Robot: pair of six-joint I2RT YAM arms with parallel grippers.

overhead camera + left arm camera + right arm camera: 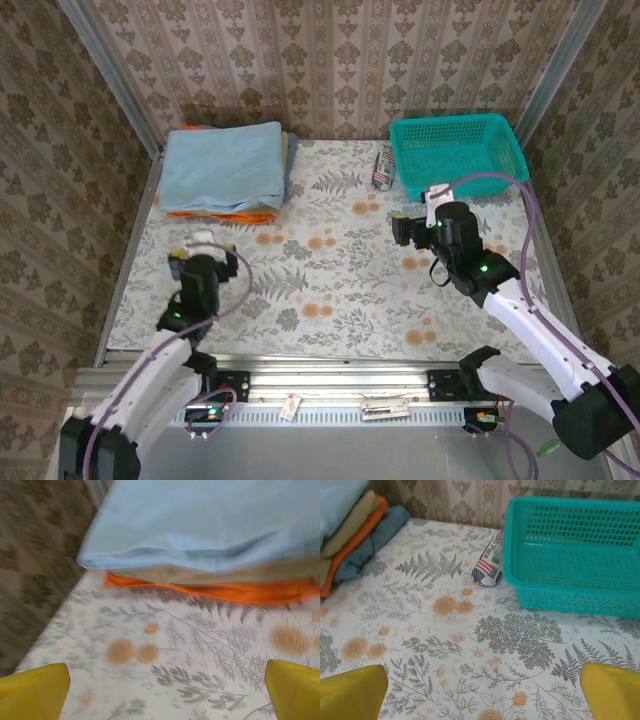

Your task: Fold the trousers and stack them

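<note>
Trousers [222, 165] folded, topping tan-and-orange stack [215, 214] at table [330, 290] far-left corner | left fingers [35, 692] wide, empty, near stack | right fingers [612, 692] wide, empty, facing teal basket [560, 597]

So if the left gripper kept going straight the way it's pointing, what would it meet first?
The left gripper would cross open table, then likely meet the folded stack's near edge, around the orange garment beneath the trousers; height is unclear.

My two white-shelled arms [530, 320] have black joints, looping purple cables [246, 278] (small green lights too) and yellow plastic fingertips [32, 692].
</note>
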